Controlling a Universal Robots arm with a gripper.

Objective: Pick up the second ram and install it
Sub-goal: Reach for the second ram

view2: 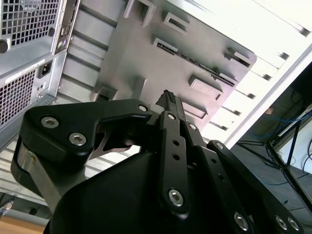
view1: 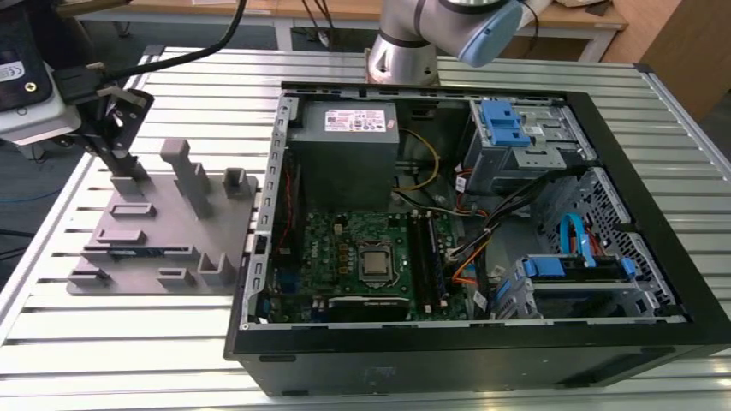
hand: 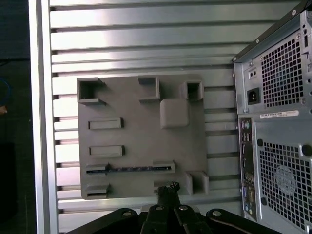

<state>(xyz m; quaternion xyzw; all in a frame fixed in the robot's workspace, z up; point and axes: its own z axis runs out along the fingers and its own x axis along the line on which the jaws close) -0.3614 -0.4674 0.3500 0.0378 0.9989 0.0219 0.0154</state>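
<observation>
The second ram (hand: pixel 129 168) is a thin dark strip standing on edge in a slot of the grey fixture plate (hand: pixel 141 136); it also shows in the exterior view, the ram (view1: pixel 146 251) near the plate's front. My gripper (hand: pixel 168 187) hovers above the plate's edge, a short way from the ram and not touching it. Its fingertips (view2: pixel 168 98) are pressed together with nothing between them. In the exterior view the gripper (view1: pixel 126 171) hangs over the back of the fixture plate (view1: pixel 160 231). The motherboard's memory slots (view1: pixel 425 257) lie inside the open computer case (view1: pixel 457 334).
Tall grey posts (view1: pixel 183 171) rise from the fixture plate beside the gripper. The case's rear panel (hand: pixel 273 136), with vents and ports, stands close to the plate. Cables (view1: pixel 502 214) and blue drive brackets (view1: pixel 502 124) crowd the case on the exterior view's right. The table is slatted aluminium (view1: pixel 115 342).
</observation>
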